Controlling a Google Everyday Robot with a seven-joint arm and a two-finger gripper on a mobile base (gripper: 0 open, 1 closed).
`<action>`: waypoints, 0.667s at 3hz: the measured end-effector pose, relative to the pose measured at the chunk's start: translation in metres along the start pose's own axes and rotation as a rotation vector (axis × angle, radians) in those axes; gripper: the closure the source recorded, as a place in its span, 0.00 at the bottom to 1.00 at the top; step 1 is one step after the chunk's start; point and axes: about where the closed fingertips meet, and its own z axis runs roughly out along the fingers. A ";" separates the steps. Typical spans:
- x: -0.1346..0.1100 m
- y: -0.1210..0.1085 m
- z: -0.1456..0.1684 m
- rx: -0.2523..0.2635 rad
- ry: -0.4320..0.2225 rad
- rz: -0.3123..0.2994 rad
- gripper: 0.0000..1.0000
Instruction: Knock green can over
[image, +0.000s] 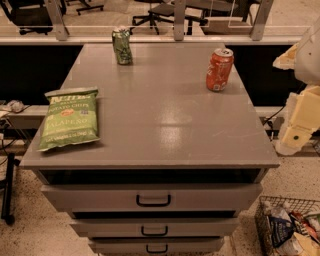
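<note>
Standing upright near the far edge of the counter (165, 120), in the upper part of the frame and a little left of centre, the green can (122, 46) has its silver top up and its base flat on the grey surface. It stands apart from the other things. An orange can (219, 69) is also upright, to the right of the green can and slightly lower in the frame, near the counter's right edge; the two cans are well apart. At the left of the frame a green bag of jalapeño chips (69, 119) lies flat on the counter, close to its left edge and nearer the front than either can.

The robot's cream-coloured arm (306, 55) comes into the picture at the right edge, and the claw (298, 131) hangs beside the counter's right side, off the surface, at about mid-height in the frame. It is well apart from the green can and nearer to the orange one. Whether the claw is apart or together I cannot tell.

Below the counter top, three drawers (153, 199) with dark handles are stacked toward the bottom of the frame. A wire basket (265, 220) holding packets sits on the floor at the lower right. Office chairs (155, 12) show along the top edge, behind the counter
</note>
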 end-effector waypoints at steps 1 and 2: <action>-0.001 0.000 0.000 0.003 -0.003 0.000 0.00; -0.027 -0.023 0.017 0.017 -0.075 -0.002 0.00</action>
